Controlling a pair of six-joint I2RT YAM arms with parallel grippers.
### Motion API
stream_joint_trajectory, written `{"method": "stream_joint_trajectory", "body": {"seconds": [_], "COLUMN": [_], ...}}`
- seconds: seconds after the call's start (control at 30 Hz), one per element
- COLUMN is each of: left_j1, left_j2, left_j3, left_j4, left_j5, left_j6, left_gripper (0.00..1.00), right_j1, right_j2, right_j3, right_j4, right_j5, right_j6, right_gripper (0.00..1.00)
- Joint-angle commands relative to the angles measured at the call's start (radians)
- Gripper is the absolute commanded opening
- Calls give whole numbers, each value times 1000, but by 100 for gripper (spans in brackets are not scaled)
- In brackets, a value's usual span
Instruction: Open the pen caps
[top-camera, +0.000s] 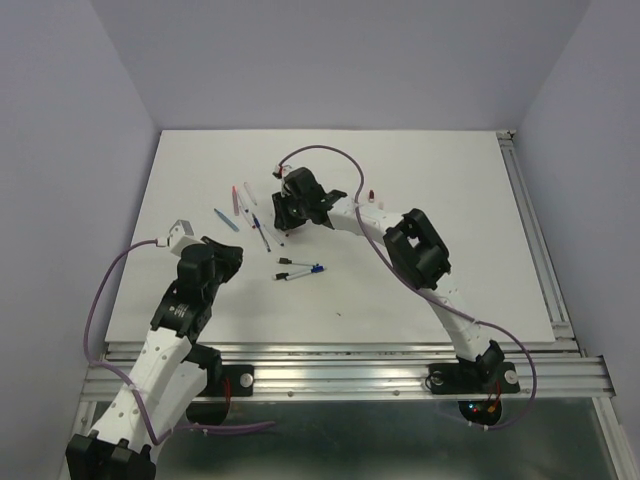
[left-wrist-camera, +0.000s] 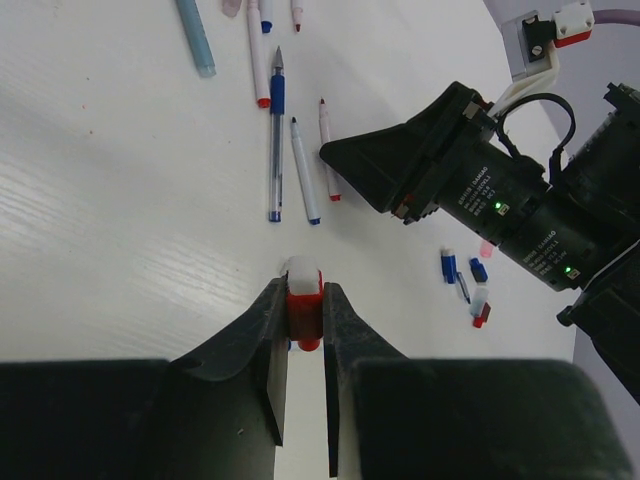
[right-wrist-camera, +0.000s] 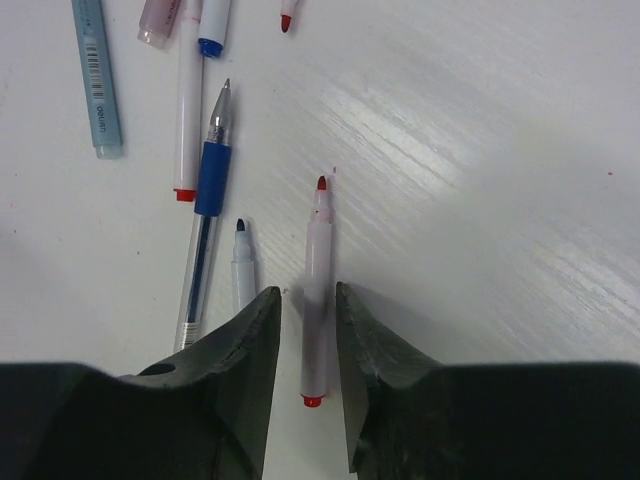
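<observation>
My left gripper is shut on a small red pen cap with a white end and holds it well above the table. In the top view the left gripper is left of the pen cluster. My right gripper is open. Its jaws straddle an uncapped red-tipped pen lying on the table, with a small gap on each side. It shows at the cluster in the top view. Loose blue caps and a red-and-white cap lie under the right arm.
Beside the red pen lie a black-tipped pen, a blue gel pen, a white pen with a red end and a light blue pen. Two more pens lie mid-table. A red cap stands behind the right arm.
</observation>
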Motion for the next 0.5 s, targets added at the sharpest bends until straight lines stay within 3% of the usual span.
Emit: {"method": "stream_joint_trajectory", "body": {"seconds": [0.0, 0.13, 0.2, 0.43, 0.47], "left_j1": [2, 2, 4, 2, 4], "left_j2": [-15, -4, 1, 11, 16], "left_j3": [-14, -9, -5, 17, 18], "left_j4": [47, 46, 43, 35, 37], "left_j5": [0, 2, 10, 28, 34], "left_j6": [23, 23, 22, 6, 6], "left_gripper": [0, 0, 0, 0, 0], "right_j1": [4, 4, 4, 3, 1], "right_j2": [38, 28, 9, -158, -208], "right_j3": [37, 51, 42, -24, -36], "right_j4": [-55, -86, -83, -22, -11], "right_j5": [-40, -16, 15, 59, 78], "right_j6": [48, 91, 108, 128, 129], "right_gripper": [36, 38, 45, 55, 60]}}
